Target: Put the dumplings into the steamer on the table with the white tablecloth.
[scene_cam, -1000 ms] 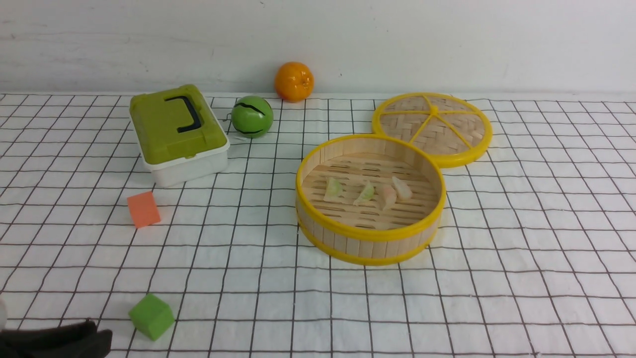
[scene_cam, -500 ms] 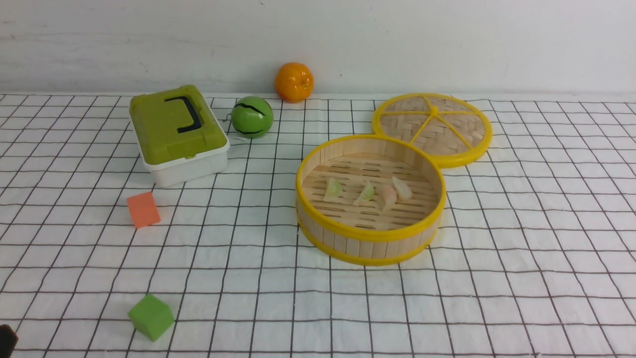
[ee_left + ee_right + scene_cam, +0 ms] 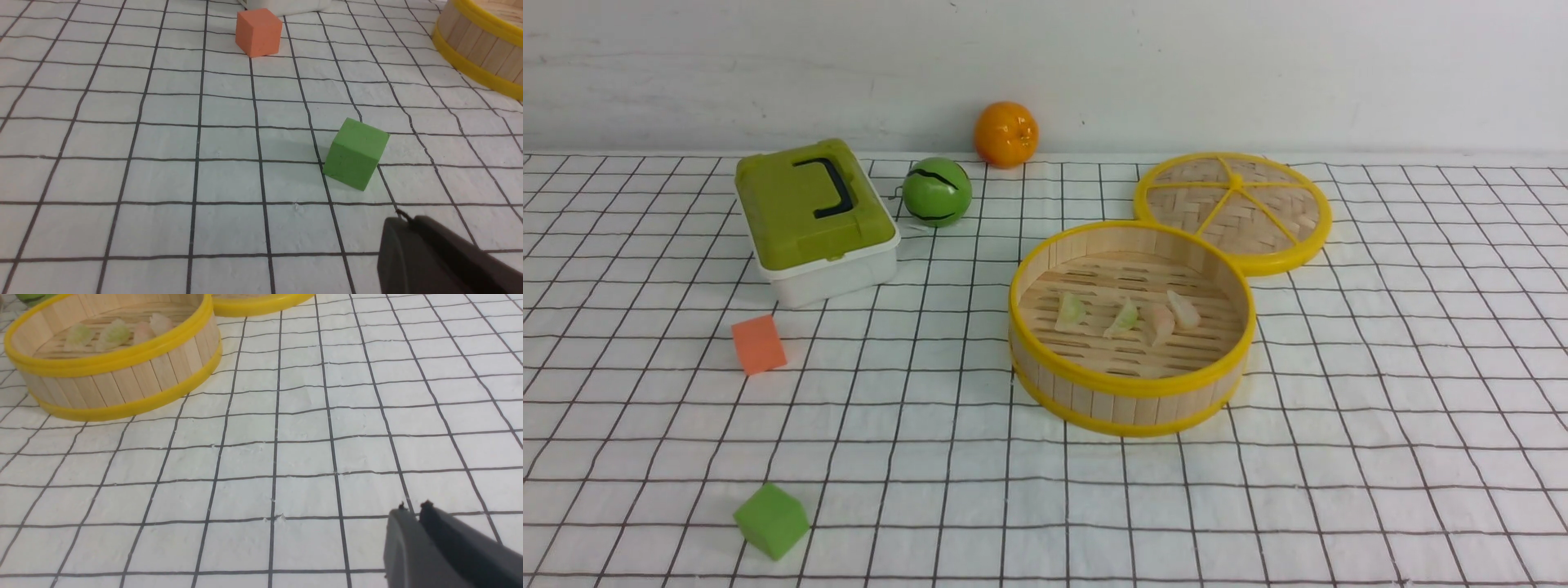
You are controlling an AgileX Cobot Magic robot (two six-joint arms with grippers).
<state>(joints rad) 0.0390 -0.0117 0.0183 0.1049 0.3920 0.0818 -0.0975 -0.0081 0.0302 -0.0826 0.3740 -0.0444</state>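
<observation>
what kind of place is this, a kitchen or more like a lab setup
Probably a staged test tabletop, not a kitchen: a grid-lined white tablecloth against a bare wall, foam cubes such as the green cube, and a steamer holding tiny toy-like dumplings.

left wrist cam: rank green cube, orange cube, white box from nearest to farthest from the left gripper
Judged from the left gripper, shut at the near edge of the left wrist view:
1. green cube: nearest, just ahead of the fingertips on the cloth.
2. orange cube: well beyond the green one.
3. white box: farthest, right behind the orange cube, only its lower edge showing.
</observation>
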